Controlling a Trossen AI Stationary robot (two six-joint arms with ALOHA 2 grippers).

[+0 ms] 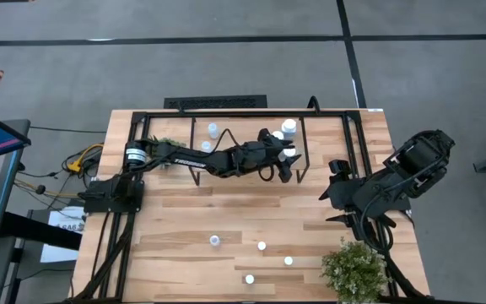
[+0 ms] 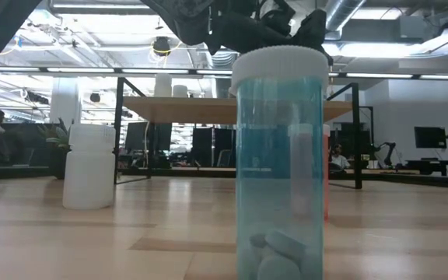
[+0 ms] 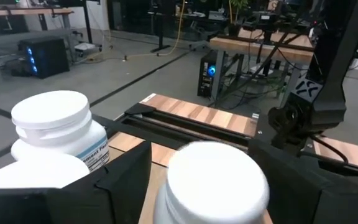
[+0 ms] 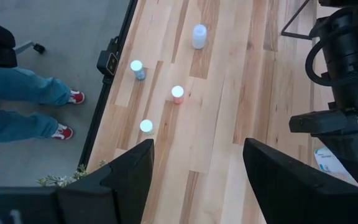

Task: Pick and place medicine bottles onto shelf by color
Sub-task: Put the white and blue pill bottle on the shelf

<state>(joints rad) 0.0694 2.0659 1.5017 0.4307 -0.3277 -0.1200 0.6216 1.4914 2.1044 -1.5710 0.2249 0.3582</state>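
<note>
My left gripper [image 1: 289, 160] reaches over the light-wood shelf [image 1: 327, 127] at the table's far side, part open at a big white bottle [image 3: 216, 180]. Two more white bottles [image 3: 55, 124] [image 1: 288, 127] stand on the shelf right beside it. Two small bottles [image 1: 210, 137] stand on the shelf farther left. Several bottles stand on their bases on the near tabletop: a white one [image 4: 199, 36], a blue one [image 4: 138, 68], an orange one [image 4: 178, 93] and another [image 4: 146, 126]. My right gripper [image 1: 334, 194] is open and empty above the table's right side. My left gripper has the white bottle's cap and shoulder [image 3: 185, 186] between its two fingers, one on each side. The fingers come level from the table's left. The bottle stands upright; its base is hidden by the bottle itself, so whether it rests on the shelf cannot be told.
A green potted plant [image 1: 354, 268] stands at the near right corner, another [image 1: 169, 143] under my left arm. The shelf's black wire legs [image 1: 306, 148] stand around the gripper. A blue see-through bottle [image 2: 278, 163] stands near the table's front edge. A person's legs [image 4: 23, 93] show beside the table.
</note>
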